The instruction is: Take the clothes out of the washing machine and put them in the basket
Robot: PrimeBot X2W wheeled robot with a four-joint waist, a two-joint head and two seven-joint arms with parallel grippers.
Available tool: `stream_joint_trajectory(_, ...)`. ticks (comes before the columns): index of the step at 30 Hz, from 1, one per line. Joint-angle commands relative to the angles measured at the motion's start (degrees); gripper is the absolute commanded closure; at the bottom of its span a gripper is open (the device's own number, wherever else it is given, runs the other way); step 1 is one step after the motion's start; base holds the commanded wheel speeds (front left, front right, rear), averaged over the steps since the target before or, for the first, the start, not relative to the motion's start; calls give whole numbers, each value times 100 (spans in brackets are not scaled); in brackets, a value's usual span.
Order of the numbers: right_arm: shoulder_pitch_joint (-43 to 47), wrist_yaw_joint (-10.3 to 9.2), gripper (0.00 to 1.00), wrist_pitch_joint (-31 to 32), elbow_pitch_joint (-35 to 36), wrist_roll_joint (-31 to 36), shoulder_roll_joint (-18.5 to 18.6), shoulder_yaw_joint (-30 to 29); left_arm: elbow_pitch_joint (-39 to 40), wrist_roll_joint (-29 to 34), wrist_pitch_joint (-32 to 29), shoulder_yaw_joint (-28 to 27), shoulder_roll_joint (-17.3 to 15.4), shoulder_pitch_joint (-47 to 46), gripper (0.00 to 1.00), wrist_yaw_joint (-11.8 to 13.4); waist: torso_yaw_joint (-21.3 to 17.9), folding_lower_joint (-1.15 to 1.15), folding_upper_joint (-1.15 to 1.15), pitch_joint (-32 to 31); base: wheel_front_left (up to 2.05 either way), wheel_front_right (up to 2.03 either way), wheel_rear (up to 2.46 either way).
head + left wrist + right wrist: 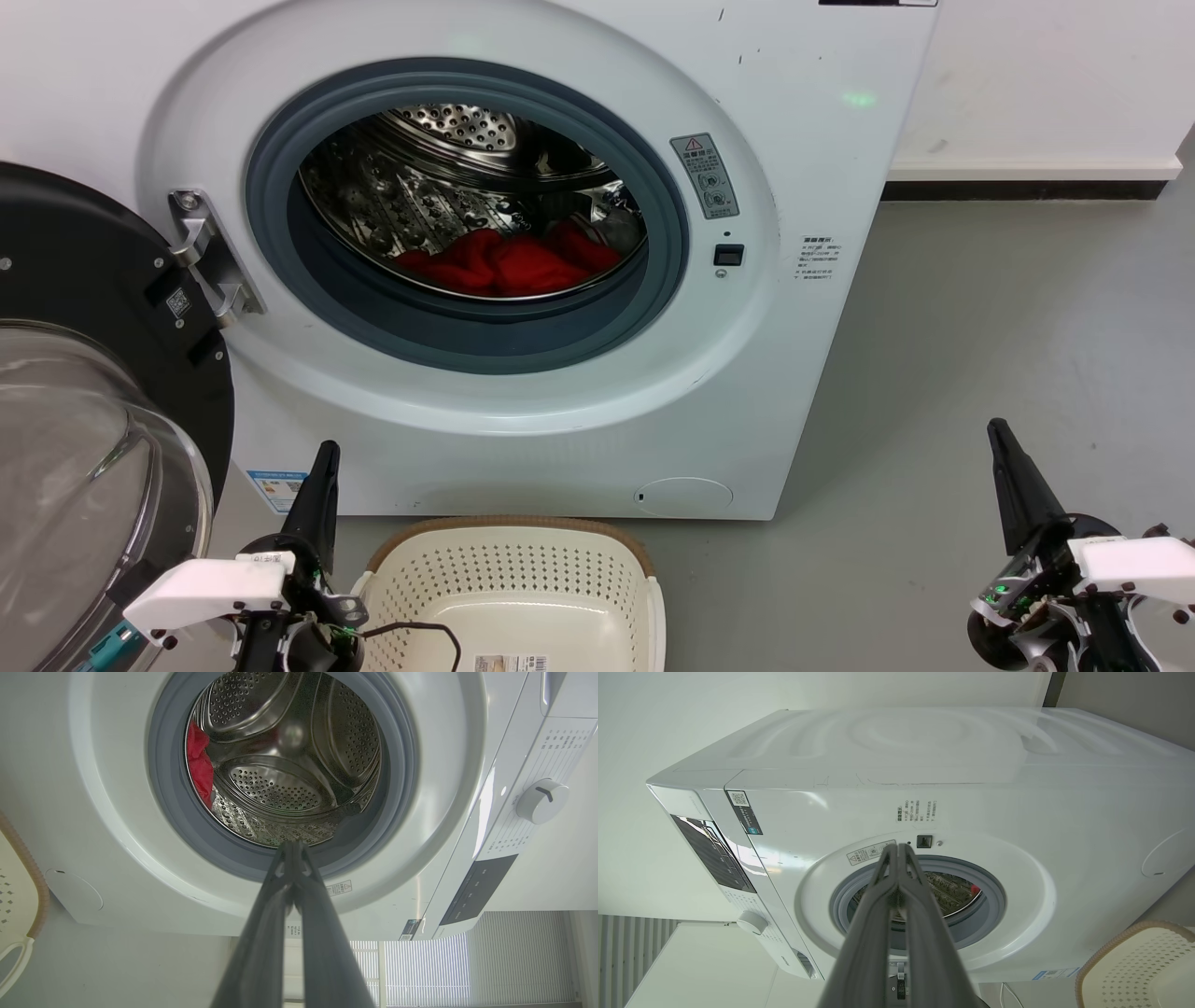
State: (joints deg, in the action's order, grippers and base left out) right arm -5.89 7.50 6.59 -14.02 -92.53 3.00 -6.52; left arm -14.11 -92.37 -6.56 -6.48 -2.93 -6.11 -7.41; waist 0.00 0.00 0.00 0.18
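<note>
Firstly, head view. The washing machine (pixel 822 140) stands with its door (pixel 84 308) swung fully open to the left, so the porthole is unobstructed. The clothes (pixel 509 263) lie as one red heap on the bottom of the drum (pixel 457 126), at its front, just behind the grey gasket (pixel 467 341) and below its lip. The basket (pixel 513 569) sits on the floor (pixel 980 327) directly below the porthole, its far brown rim near the machine's base with a narrow strip of floor between. The left gripper (pixel 327 455) hangs between the open door and the basket's left rim, close to both, fingers pressed together into a single blade and holding nothing. The right gripper (pixel 997 431) is over bare floor, well apart from the machine's right edge, with free room on all sides; its fingers likewise lie closed and empty.

Secondly, left wrist view. The closed fingers meet at the tip in line with the gasket's edge, outside the porthole. The red fabric shows at the drum's left side in this view; the remaining drum wall is bare steel. The basket's rim shows at the left border. A control dial (pixel 542 800) shows at the right.

Thirdly, right wrist view. The fingertips touch, with nothing between them, ahead of the porthole's rim and clear of it. A red sliver shows inside the drum. The basket's rim occupies the lower right corner.
</note>
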Motion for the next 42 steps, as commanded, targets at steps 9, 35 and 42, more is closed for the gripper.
stream_joint_trajectory(9, -73, -2, 100, 3, -11, 25, -20, 2, 3, -10, -11, -15, 11, -35, 100, -24, 0, 0, 0, 0, 0, 0, 0)
stream_joint_trajectory(35, 11, 0, 0, -2, -17, 0, 0, 0, -23, 1, 4, 5, 0, 9, 0, 1, 0, 0, 0, 0, 0, 0, 0)
stream_joint_trajectory(42, 172, -1, 0, -130, -89, 51, -5, 48, -53, 66, 133, 57, 15, 191, 0, 8, -1, 0, 0, 5, 0, 0, 0)
